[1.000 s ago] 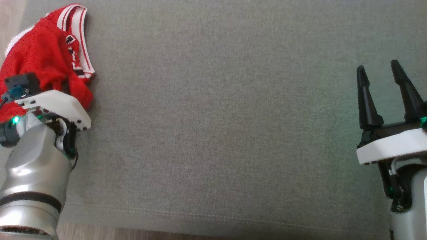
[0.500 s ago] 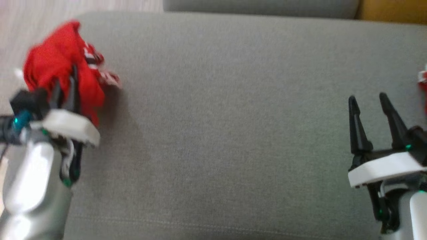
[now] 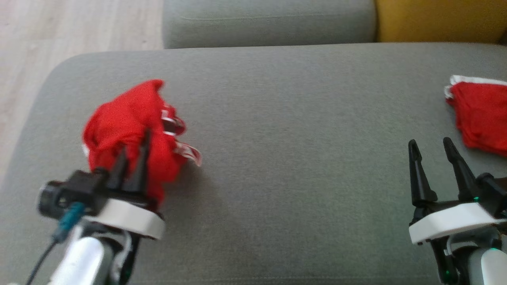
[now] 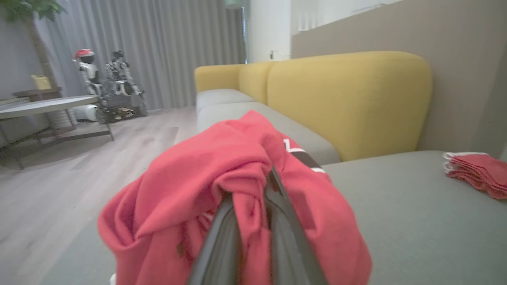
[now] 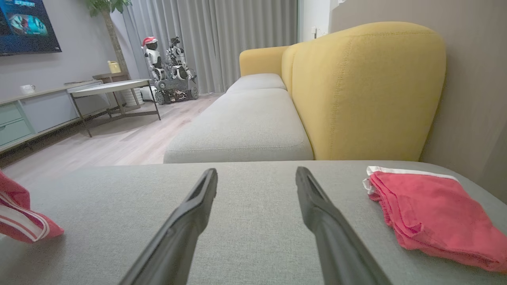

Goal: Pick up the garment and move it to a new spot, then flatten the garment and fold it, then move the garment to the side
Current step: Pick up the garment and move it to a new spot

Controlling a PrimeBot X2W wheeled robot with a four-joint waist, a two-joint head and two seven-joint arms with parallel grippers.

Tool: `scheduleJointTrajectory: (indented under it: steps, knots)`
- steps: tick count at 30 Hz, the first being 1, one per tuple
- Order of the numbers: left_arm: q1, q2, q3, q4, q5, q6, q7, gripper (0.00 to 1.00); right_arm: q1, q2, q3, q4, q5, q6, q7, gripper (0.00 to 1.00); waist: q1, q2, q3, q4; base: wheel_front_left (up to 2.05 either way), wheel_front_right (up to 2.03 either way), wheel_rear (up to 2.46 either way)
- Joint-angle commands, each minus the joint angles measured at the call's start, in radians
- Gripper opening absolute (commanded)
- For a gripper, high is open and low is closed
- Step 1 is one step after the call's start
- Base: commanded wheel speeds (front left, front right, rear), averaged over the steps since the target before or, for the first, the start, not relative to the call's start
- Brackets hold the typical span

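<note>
Head view: left gripper point(image 3: 136, 143) pinches red garment point(image 3: 119, 118); right gripper point(image 3: 429, 142) spread, empty, above grey sofa cushion point(image 3: 297, 138); wood floor point(image 3: 59, 31) beyond

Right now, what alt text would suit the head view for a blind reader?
The left gripper is shut on a bunched red garment over a grey cushion. The right gripper stands open, and another red cloth lies at the far right.

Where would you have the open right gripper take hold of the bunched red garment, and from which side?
Probably the striped hem poking out of the garment on its right side, approached from the right: it is a loose edge, clear of the left gripper.
</note>
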Motion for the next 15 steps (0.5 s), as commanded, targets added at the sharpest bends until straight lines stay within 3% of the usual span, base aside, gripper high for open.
scheduleJointTrajectory:
  steps: [1,10,15]
  knots:
    - [-0.057,0.013,0.018,-0.051,0.01,-0.002,0.014,0.0,-0.037,-0.006,0.023,-0.044,0.011,-0.001,-0.002,1.0,0.0001,-0.0001,0.013,-0.03,0.0,0.0,0.0]
    - [-0.172,-0.081,-0.106,0.021,0.039,-0.043,0.038,0.0,-0.089,-0.004,0.072,-0.039,0.033,-0.001,-0.017,1.0,0.0001,-0.0001,0.084,-0.184,0.0,0.0,0.0]
    - [-0.304,-0.123,-0.175,0.154,0.063,-0.107,0.041,0.0,-0.111,-0.003,0.099,-0.003,0.065,-0.001,-0.05,1.0,0.0001,-0.0001,0.139,-0.305,0.0,0.0,0.0]
